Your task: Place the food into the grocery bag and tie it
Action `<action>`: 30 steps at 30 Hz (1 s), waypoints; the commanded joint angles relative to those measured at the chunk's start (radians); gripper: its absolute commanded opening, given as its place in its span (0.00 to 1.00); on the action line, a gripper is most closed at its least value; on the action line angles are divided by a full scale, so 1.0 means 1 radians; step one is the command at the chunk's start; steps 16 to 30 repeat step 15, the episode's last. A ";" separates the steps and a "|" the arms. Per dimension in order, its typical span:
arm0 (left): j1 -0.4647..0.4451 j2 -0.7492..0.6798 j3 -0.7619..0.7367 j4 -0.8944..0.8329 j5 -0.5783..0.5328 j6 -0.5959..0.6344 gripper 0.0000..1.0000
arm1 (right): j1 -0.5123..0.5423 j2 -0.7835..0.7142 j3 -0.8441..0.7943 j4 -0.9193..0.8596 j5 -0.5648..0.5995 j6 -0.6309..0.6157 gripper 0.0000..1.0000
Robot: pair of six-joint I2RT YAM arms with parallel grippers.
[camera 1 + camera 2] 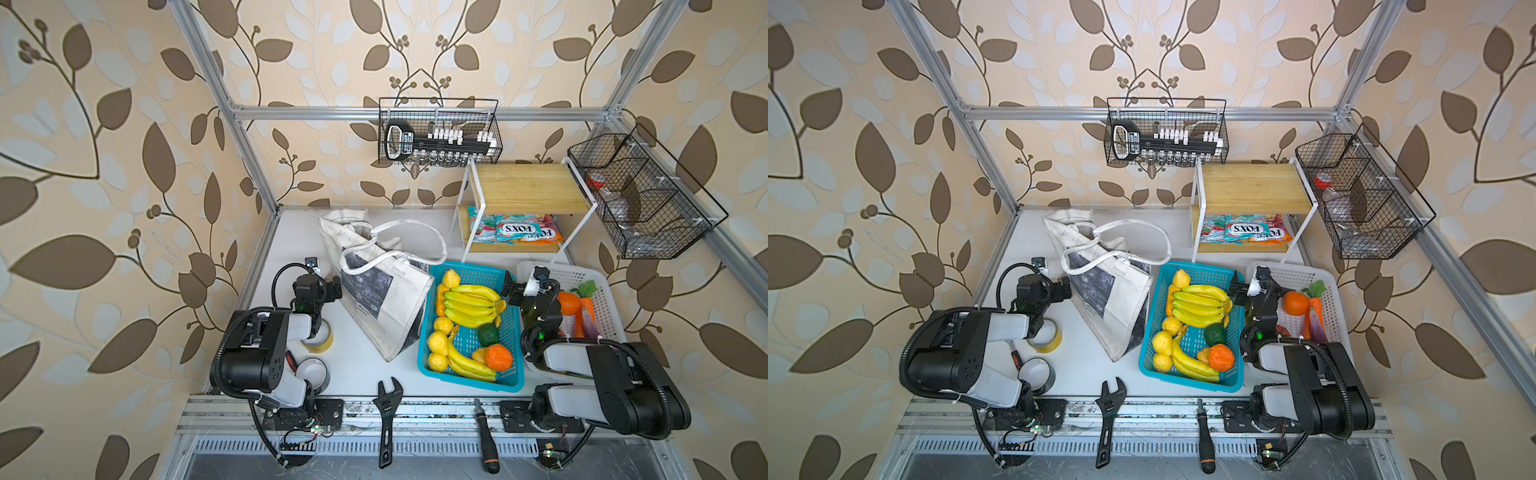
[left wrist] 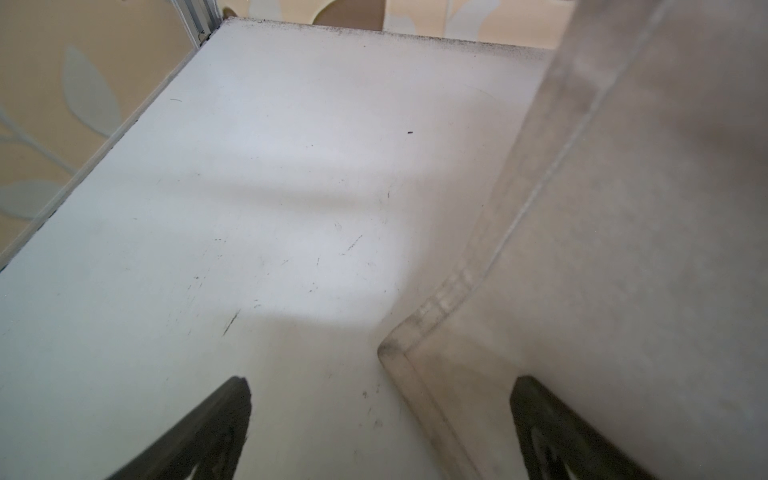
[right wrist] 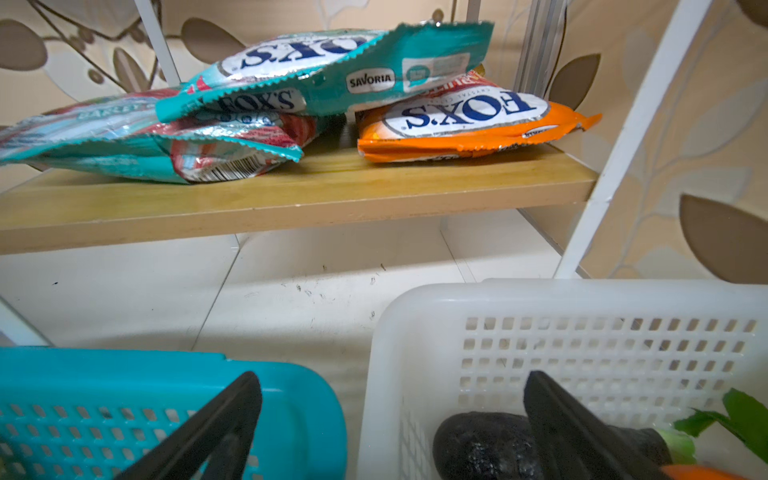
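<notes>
Both top views: you see the grocery bag [image 1: 386, 307] standing slumped on the white table [image 1: 355, 361]; the blue basket [image 1: 478, 270] sits just beside its right face and holds bananas [image 1: 469, 305], lemons [image 1: 438, 343] and an orange [image 1: 498, 357]; snack packets [image 1: 515, 232] lie on the lower board of the shelf [image 1: 528, 187] at the back. Your left gripper [image 1: 332, 289] stands wide and empty, just beside the bag's left face; in the left wrist view the bag's bottom corner lies between its fingers [image 2: 208, 436]. Your right gripper [image 3: 392, 374], likewise wide and empty, hangs over the gap between the blue basket and the white basket [image 3: 582, 307]; it faces the packets.
</notes>
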 commanded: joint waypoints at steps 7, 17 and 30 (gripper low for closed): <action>-0.008 -0.022 0.001 0.025 0.003 0.010 0.99 | 0.010 0.013 -0.001 -0.034 0.020 -0.022 1.00; -0.009 -0.022 0.001 0.025 0.002 0.010 0.99 | 0.000 0.016 0.007 -0.044 -0.007 -0.021 1.00; -0.009 -0.022 0.001 0.025 0.002 0.010 0.99 | 0.000 0.016 0.007 -0.044 -0.007 -0.021 1.00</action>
